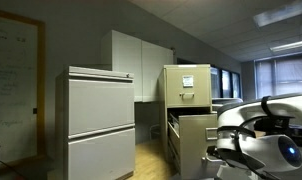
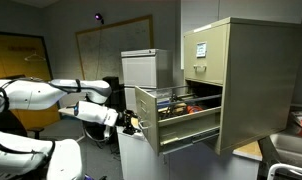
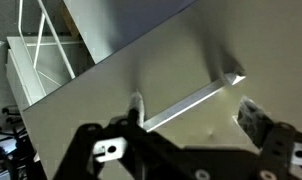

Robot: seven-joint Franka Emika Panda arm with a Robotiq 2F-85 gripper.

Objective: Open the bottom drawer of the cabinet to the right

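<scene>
The tall beige filing cabinet (image 1: 187,88) (image 2: 253,80) has a white paper sheet (image 2: 201,48) on its top drawer front. A drawer below it (image 1: 193,128) (image 2: 181,118) stands pulled out, with items showing inside. In an exterior view my gripper (image 2: 131,124) is at the pulled-out drawer's front panel (image 2: 145,115). In the wrist view my gripper (image 3: 196,112) is open, and its two fingers straddle the drawer's metal bar handle (image 3: 191,100) on the beige front (image 3: 141,70). The fingers are not closed on the handle.
A wider light-grey two-panel cabinet (image 1: 96,120) stands beside the beige one, with white wall cupboards (image 1: 141,65) behind. My white arm (image 1: 256,140) (image 2: 41,95) reaches in front of the drawer. A whiteboard (image 2: 116,40) hangs on the far wall.
</scene>
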